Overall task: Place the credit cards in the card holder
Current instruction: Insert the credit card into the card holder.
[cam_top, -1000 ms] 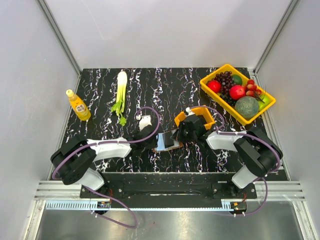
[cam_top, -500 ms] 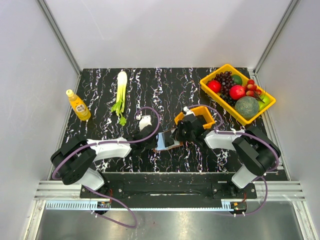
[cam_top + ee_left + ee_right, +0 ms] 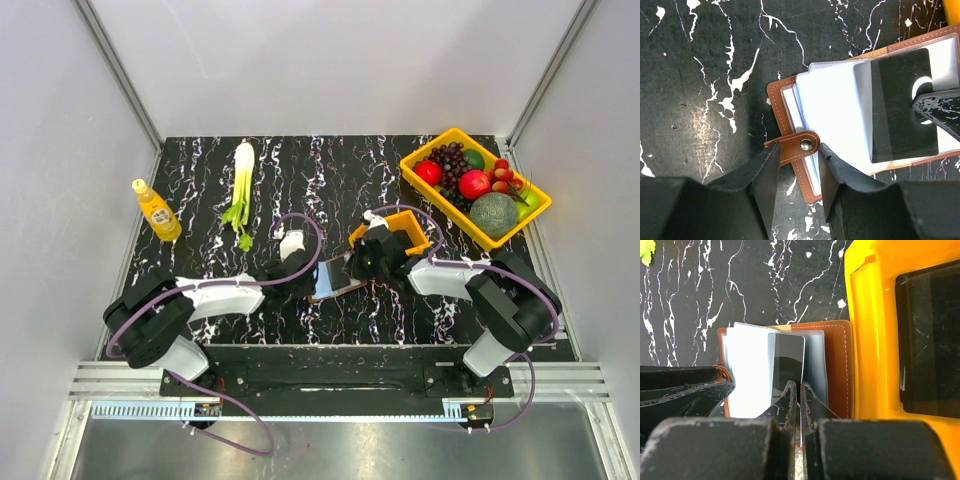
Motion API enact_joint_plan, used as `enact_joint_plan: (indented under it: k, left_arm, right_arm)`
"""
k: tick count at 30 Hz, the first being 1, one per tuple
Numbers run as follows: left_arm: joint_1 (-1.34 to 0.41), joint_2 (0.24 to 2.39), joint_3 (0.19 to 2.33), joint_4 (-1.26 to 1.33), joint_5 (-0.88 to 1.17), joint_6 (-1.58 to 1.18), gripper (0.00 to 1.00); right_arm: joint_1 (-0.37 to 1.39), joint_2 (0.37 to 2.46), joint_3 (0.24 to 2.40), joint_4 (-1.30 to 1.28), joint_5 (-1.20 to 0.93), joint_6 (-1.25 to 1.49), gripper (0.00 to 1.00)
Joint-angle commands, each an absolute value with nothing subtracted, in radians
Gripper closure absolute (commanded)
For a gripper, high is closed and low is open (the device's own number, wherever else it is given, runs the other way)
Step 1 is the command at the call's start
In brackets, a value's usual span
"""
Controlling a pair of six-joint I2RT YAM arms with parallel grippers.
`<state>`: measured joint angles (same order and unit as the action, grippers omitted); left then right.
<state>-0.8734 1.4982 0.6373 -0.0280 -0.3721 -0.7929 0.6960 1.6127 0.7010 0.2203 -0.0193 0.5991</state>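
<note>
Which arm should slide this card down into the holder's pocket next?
Right. The right gripper pinches the dark credit card directly over the open card holder. The left gripper is occupied clamping the snap tab, which steadies the holder.

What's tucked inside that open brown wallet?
Pale blue cards fanned in the card holder, with a dark card on top. Whatever lies beneath them, and the part under the black jaws, is hidden.

A yellow bottle (image 3: 157, 211) stands at the left of the black marbled table (image 3: 200, 165), with a leek (image 3: 241, 180) to its right, farther back. A fruit-filled yellow tray (image 3: 446, 205) sits far right, and a small orange bin (image 3: 414, 223) lies nearer, mid-table.
</note>
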Motion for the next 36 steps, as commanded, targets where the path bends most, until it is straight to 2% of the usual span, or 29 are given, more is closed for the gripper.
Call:
enact_joint_plan:
  k: [1,27,36]
  left_arm:
    - [-0.876,1.572,0.621,-0.124,-0.357,-0.773,0.59]
    - [-0.879,1.677,0.650,-0.175,-0.423,-0.666,0.63]
    - [-0.882,1.690,0.652,-0.179,-0.443,-0.638,0.66]
  right_arm:
    - [0.696,1.598,0.707,0.166,0.058,0.526,0.94]
    - [0.672,1.643,0.764,0.156,0.032,0.428,0.92]
    - [0.672,1.641,0.741,0.212,0.132,0.453,0.92]
